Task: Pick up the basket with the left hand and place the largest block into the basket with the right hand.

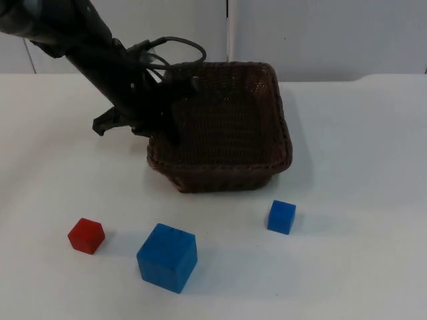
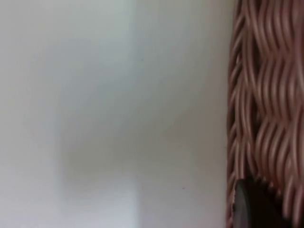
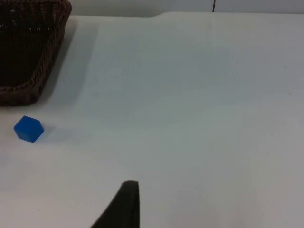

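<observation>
**Table stock: one basket, three blocks**

Large blue cube-shaped block (image 1: pixel 167 257): one, nearest the front edge of the white table top (image 1: pixel 360 200), unheld. Small red cube (image 1: pixel 86 235): one, just left of it. Small blue cube (image 1: pixel 281 217): one, to its right, near the basket's front. Dark brown woven wicker basket (image 1: pixel 227 127): one, behind all three. Left gripper (image 1: pixel 167 120): at the basket's left rim; finger state cannot be told. No readable markings.

A: The basket (image 1: pixel 227 127)?
B: Dark brown wicker, wavy weave; tan close up.
A: The blocks?
B: Big block (image 1: pixel 167 257) blue, small block (image 1: pixel 281 217) blue, third block (image 1: pixel 86 235) red. Table (image 1: pixel 360 200) white, arm (image 1: pixel 87 47) black.
</observation>
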Controlling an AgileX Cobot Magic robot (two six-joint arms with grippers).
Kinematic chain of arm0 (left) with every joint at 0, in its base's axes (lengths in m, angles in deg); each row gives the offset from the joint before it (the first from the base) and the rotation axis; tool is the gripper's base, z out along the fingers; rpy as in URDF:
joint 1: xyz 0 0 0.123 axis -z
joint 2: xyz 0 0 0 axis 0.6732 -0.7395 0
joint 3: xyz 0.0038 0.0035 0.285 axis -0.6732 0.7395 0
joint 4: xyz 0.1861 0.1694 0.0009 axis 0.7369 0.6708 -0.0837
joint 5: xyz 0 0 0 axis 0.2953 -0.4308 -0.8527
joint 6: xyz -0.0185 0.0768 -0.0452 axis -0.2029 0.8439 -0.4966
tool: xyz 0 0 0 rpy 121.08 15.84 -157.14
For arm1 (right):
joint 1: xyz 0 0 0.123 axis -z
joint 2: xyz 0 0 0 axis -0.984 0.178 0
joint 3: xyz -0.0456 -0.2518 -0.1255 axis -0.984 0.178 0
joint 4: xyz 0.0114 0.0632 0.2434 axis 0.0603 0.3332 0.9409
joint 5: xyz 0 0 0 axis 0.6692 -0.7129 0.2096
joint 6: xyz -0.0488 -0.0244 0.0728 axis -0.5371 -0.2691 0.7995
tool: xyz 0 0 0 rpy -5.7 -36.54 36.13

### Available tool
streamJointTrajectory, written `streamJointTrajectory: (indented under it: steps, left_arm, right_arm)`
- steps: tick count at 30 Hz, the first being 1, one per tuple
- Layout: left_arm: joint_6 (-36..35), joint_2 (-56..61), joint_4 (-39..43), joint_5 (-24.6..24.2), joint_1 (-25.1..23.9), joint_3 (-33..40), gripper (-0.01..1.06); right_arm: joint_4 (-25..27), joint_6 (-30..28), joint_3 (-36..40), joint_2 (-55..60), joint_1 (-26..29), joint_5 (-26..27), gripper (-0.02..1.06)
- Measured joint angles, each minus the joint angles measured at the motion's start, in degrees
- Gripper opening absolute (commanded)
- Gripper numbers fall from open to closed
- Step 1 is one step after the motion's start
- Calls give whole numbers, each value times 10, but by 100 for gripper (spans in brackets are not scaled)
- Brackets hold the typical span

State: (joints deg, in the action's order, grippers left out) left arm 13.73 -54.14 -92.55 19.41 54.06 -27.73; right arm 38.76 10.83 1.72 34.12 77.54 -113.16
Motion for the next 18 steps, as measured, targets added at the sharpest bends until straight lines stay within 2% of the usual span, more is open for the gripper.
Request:
streamJointTrajectory:
  steps: [10, 18]
  left_arm:
    - [-15, 128, -12, -42, 0, 1, 0]
    - [-16, 179, -8, -74, 0, 1, 0]
  right_arm:
    - [0, 0, 0, 0, 0, 0, 105]
    - [0, 0, 0, 0, 0, 0, 105]
